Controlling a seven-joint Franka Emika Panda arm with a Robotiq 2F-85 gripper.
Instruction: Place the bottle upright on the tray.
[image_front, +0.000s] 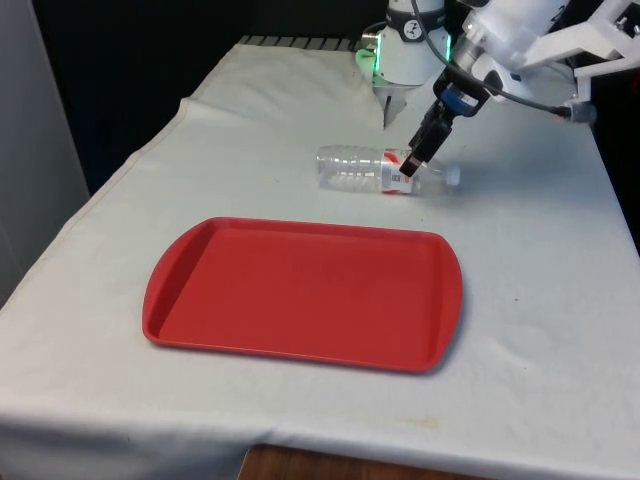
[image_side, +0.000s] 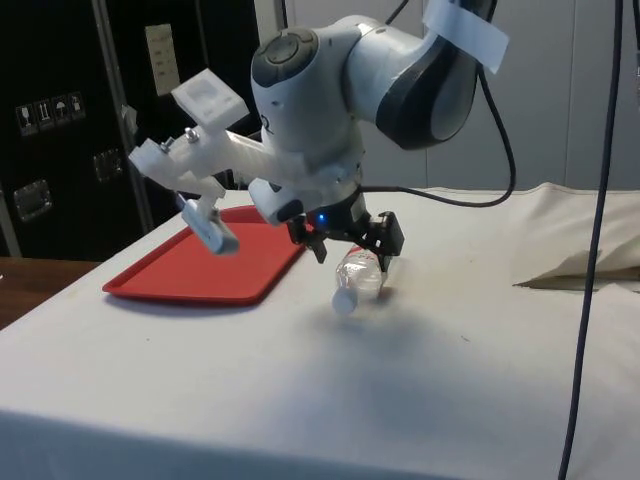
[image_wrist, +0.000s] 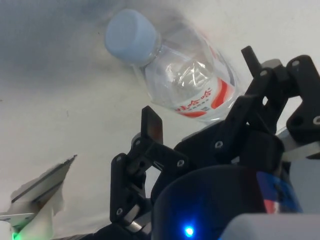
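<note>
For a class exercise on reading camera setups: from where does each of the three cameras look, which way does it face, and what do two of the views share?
Front view: across the table toward the arm; red tray nearest, lying bottle beyond, tool over it.
Side view: from the table's side, facing dark cabinets; arm, tool, bottle, tray.
Wrist view: on the wrist, looking down past both fingers at the bottle.
Shared: front and side views both show tray, bottle and tool.

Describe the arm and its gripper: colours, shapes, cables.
The arm is glossy white with rounded, bulbous joints and a dark grey band at one joint. Black cables loop from it. The gripper is black, built of bolted linkage pieces ending in two flat, narrow fingers.
</note>
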